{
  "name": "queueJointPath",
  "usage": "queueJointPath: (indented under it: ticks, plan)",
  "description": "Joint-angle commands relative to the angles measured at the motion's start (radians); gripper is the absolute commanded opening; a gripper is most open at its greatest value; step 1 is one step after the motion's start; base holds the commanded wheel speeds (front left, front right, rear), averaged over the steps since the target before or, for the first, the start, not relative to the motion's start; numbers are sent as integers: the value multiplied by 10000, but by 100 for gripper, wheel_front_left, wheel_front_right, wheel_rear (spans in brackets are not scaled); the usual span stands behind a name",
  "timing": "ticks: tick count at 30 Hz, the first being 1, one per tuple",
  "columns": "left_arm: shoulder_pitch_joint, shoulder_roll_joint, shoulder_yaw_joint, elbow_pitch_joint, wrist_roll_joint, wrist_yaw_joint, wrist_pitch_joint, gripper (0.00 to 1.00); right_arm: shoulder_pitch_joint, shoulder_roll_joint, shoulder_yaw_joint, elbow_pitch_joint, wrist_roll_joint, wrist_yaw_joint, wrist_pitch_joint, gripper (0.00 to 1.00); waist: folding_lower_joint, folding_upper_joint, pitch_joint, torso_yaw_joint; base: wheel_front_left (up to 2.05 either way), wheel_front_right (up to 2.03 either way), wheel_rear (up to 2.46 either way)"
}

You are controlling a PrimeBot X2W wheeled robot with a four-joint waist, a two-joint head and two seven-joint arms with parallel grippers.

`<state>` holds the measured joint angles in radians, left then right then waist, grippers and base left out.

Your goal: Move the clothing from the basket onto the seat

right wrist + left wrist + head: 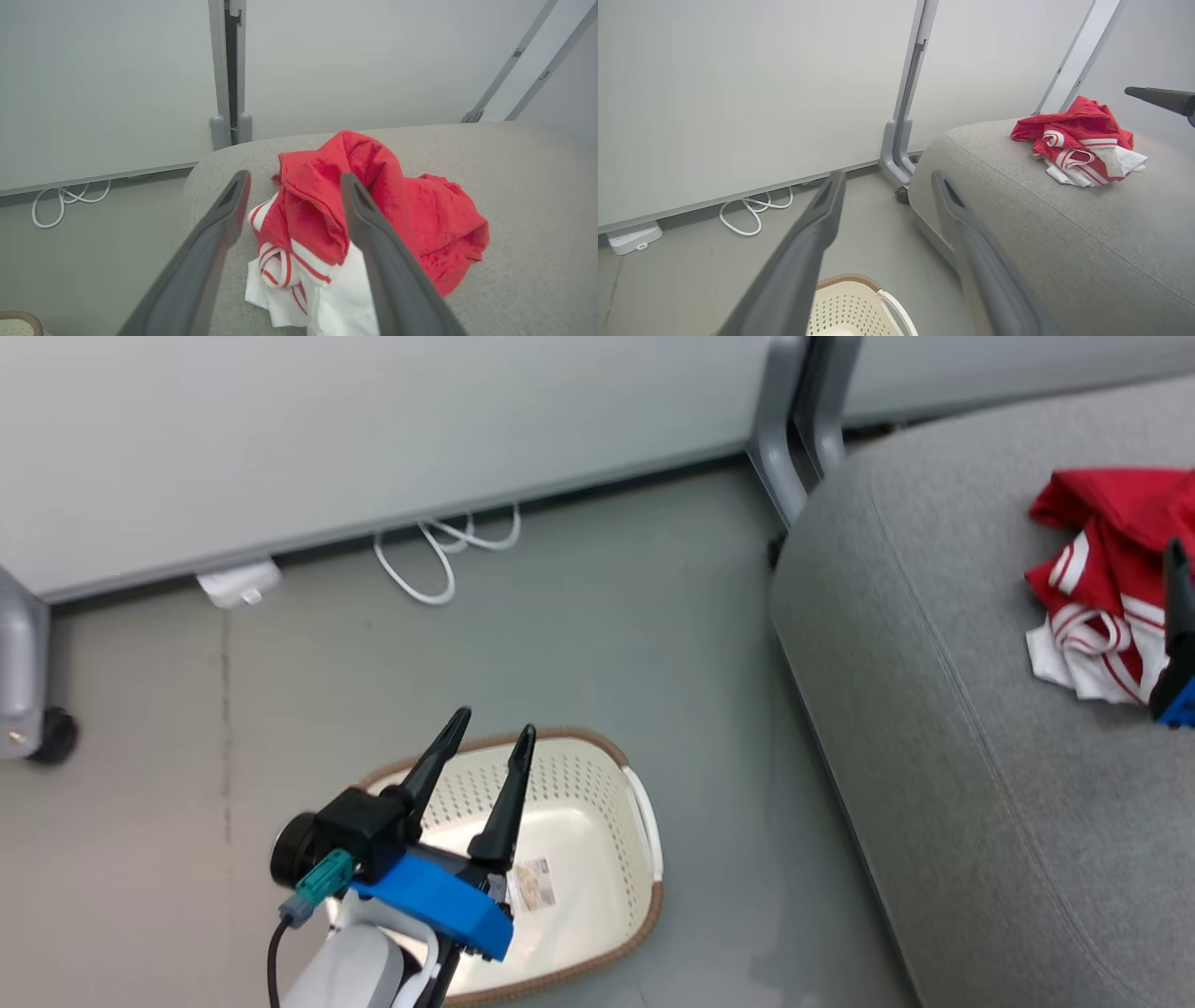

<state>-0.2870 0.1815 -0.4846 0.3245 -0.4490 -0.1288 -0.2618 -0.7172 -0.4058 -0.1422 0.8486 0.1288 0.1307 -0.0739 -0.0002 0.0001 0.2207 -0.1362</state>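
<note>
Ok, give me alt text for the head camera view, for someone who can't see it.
An empty cream basket sits on the grey floor, only a label on its bottom, while crumpled red-and-white clothing lies on the light-grey seat at right. The open left gripper hovers over the basket; the right gripper pokes in beside the clothing.

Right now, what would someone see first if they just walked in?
The bright red clothing jumps out first, crumpled in a heap on the grey seat. Next comes the cream basket on the floor, its bottom label showing, with the open left gripper hovering over it.
</note>
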Motion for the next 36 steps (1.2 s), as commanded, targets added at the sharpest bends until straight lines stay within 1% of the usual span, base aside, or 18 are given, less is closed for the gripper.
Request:
queueJointPath:
  ticks: [1, 6, 11, 16, 20, 24, 27, 36]
  plan:
    - [218, -46, 126, 44, 10, -28, -45, 100, 389, 33, 48, -266, 135, 1, 65, 100, 2, -1, -709, 503, 0, 0, 0]
    - [809, -234, 731, 148, 60, -29, -46, 100, 1850, 345, 170, -2143, 469, 1, 508, 100, 2, -1, -1341, 920, 0, 0, 0]
    - [1320, -412, 1387, 200, 220, -28, -46, 100, 3441, 921, 149, -4203, 529, 1, 992, 100, 2, -1, -1806, 1289, 0, 0, 0]
    - [1662, -433, 1932, 249, 289, -28, -46, 100, 4800, 1684, 49, -5862, 383, 1, 1301, 100, 2, -1, -2094, 1564, 0, 0, 0]
    - [1842, -470, 2218, 289, 323, -28, -46, 100, 5679, 2349, -10, -6871, 134, 1, 1417, 100, 2, -1, -2231, 1766, 0, 0, 0]
    - [1906, -507, 2467, 318, 369, -28, -45, 100, 6447, 2900, -112, -7586, -111, 1, 1457, 100, 2, -1, -2299, 2000, 0, 0, 0]
    - [1999, -543, 2616, 333, 400, -28, -46, 100, 6834, 3181, -17, -7925, -237, 1, 1445, 100, 2, -1, -2300, 2111, 0, 0, 0]
    - [2147, -663, 3118, 586, 602, -29, -46, 100, 7451, 3525, 84, -8119, -438, 1, 1177, 100, 2, -1, -2288, 2309, 0, 0, 0]
